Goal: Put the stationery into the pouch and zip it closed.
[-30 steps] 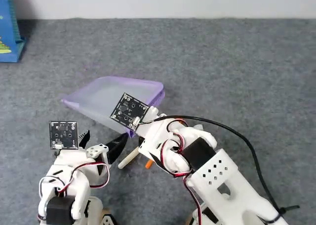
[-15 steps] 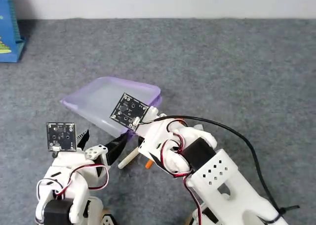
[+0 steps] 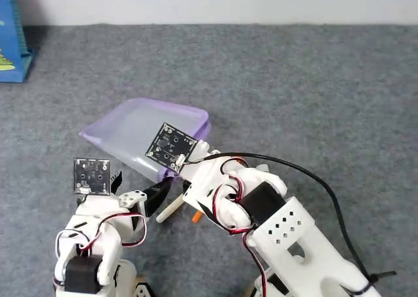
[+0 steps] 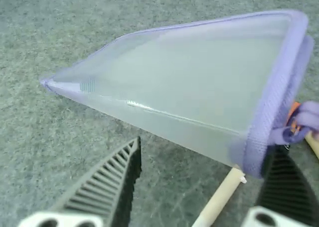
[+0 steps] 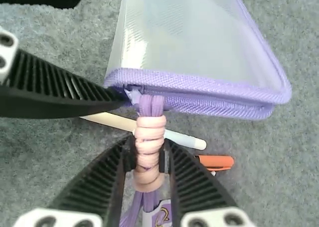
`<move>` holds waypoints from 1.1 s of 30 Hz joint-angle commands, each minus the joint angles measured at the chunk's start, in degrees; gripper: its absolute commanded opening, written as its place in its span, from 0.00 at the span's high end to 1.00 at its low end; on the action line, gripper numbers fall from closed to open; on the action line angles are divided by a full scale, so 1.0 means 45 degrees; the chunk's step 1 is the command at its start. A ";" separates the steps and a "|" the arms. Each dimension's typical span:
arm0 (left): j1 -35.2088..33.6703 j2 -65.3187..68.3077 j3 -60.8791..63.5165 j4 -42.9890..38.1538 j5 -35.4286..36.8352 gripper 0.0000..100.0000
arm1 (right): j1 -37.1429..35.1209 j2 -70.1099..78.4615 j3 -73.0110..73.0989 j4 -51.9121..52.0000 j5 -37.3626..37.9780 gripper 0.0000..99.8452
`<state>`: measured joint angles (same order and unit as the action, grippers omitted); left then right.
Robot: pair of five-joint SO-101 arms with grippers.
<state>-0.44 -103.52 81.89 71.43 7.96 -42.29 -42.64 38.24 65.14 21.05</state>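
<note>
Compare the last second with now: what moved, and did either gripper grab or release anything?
The left gripper swung slightly rightward in the high view, open at the pouch, whose right end edged leftward. Nothing was grabbed or released. The right gripper stayed shut on the zip pull cord; the pen and orange item lay unmoved.

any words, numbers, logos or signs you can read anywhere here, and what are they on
None can be read.
Blue box: print too small, cut off by the edge.
White tag below the zipper pull: purple mark, cut off.
Camera boards: markings too small.
</note>
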 commanded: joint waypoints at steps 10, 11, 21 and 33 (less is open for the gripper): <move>-0.0117 -0.0156 -0.0049 -0.0352 -0.0195 0.83 | -0.0049 -0.0518 -0.0078 -0.0147 -0.0098 0.99; -0.0117 -0.0156 -0.0049 -0.0371 -0.0195 0.84 | -0.0049 -0.0518 -0.0078 -0.0147 -0.0098 0.99; -0.0293 -0.0156 -0.0127 -0.0547 -0.1524 0.99 | 0.1026 -0.0518 -0.0156 -0.0147 0.0117 0.99; -0.2149 -0.0156 -0.0049 -0.1250 -0.1426 0.99 | 0.3937 -0.0537 -0.0176 -0.0264 0.0449 0.99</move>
<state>-8.97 -103.52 81.89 67.30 2.15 -28.04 -43.25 38.24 65.05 22.29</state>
